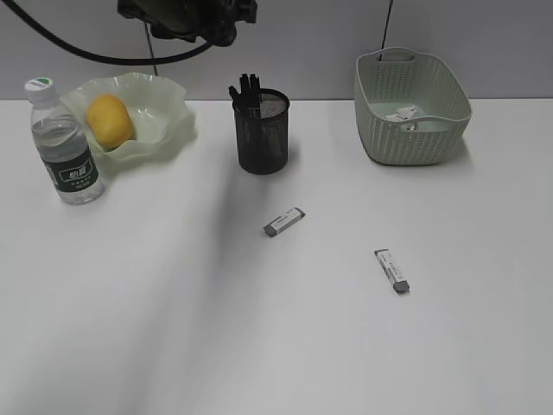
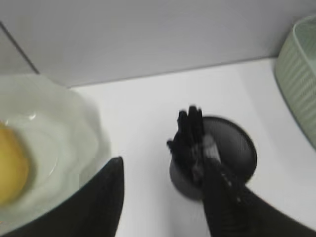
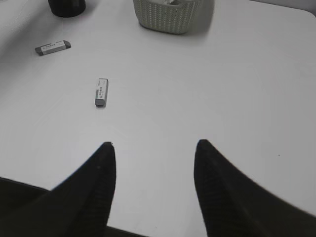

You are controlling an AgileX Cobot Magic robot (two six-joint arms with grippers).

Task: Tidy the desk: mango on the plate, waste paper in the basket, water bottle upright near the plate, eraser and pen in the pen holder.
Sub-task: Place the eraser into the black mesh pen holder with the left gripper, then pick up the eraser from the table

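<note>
**Presently: both my jaws parted, desk partly tidied**

Leftmost on the desk (image 1: 173, 328) stands the water bottle (image 1: 65, 145), upright, white cap on, just beside the plate (image 1: 164, 117). The mango (image 1: 109, 120) lies inside the plate, toward its left side. My left jaws (image 2: 163, 197) hang above the gap between plate and pen holder (image 1: 262, 132); they stand released and grip nothing, one finger over the plate's rim, the other overlapping the holder's near wall in the left wrist view. Several black pens (image 1: 247, 90) stand in the pen holder, leaning toward its left rim.

Right of centre, two erasers lie flat on the bare desk, well apart from each other. The nearer-centre eraser (image 1: 284, 222) sits in front of the pen holder, angled; the second eraser (image 1: 392, 271) lies farther right and closer to the camera. Both are white with a grey end.

At upper right sits the basket (image 1: 413, 108), with the waste paper (image 1: 404, 114) resting on its floor.

My right jaws (image 3: 154, 163) hover over empty desk surface, likewise released and holding nothing; both erasers and the basket's lower wall show ahead of them in the right wrist view.
</note>
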